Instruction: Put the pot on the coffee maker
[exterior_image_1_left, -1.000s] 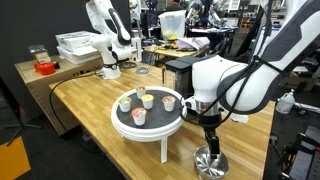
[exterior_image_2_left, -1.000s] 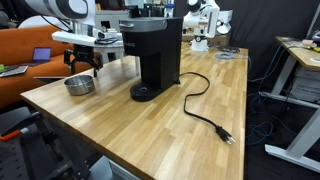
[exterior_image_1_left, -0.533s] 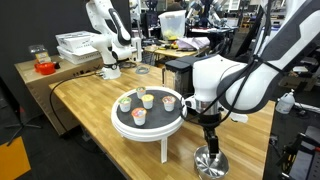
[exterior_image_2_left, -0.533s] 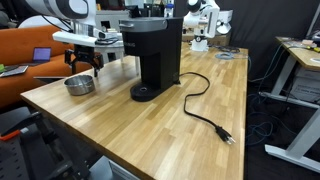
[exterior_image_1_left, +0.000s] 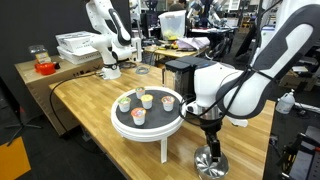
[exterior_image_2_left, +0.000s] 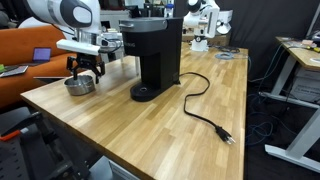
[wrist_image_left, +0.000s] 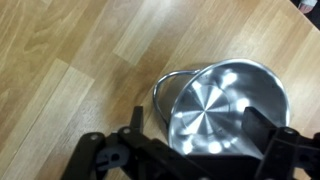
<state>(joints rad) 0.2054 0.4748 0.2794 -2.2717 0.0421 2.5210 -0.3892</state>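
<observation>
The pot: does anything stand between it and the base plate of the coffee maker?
Nothing visible does. In an exterior view only bare tabletop lies between the pot and the coffee maker.

In an exterior view, the camera stands back beyond the white tray table (exterior_image_1_left: 128, 128) and looks across it at my arm. In an exterior view from the wooden table's (exterior_image_2_left: 150, 130) far end, the coffee maker (exterior_image_2_left: 155, 55) sits centre. Both exterior views share the coffee maker and the pot (exterior_image_1_left: 210, 163). My wrist camera (very near) looks straight down past my fingers (wrist_image_left: 100, 155).
</observation>
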